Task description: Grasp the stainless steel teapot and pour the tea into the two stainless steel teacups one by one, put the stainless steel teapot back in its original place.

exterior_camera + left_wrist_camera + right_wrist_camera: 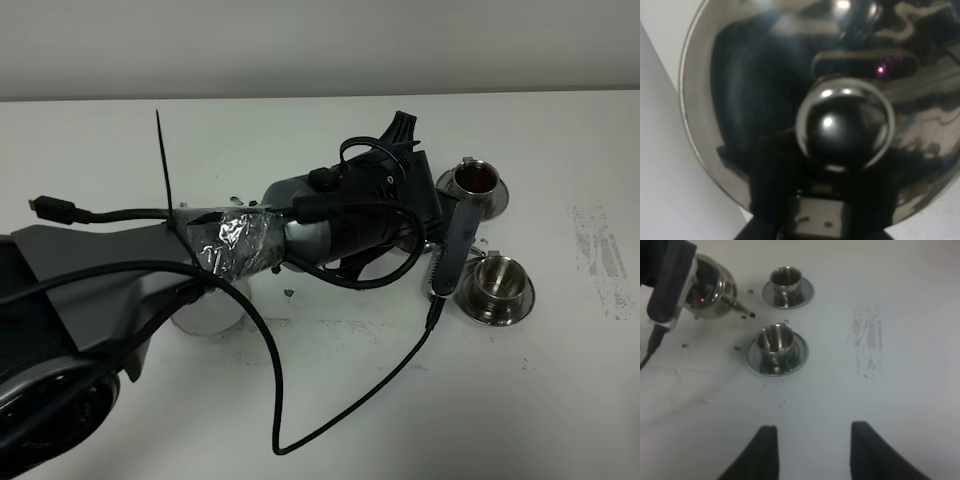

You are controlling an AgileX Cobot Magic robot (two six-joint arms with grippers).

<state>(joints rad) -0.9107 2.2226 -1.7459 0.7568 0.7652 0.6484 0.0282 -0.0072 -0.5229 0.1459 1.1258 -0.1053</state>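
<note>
1. The far cup, nearer the table's far edge, holds reddish-brown tea. The near cup looks empty, so I judge pour 1 done and pour 2 in hand.
2. The left gripper is clamped on the teapot, which sits just left of both cups, right of the table's middle. Its spout points at the gap between the 2 cups, the tip close to the near cup but not over it. In the high view the arm hides the pot.
3. The right gripper hangs toward the near edge, well apart from the cups, with its jaws apart and nothing held.
4. Next, the spout must come over the near cup's mouth before the pot tips further. Dark specks by the spout may be drips, so a slow tilt seems wise. After that, the pot goes back to its place.
</note>
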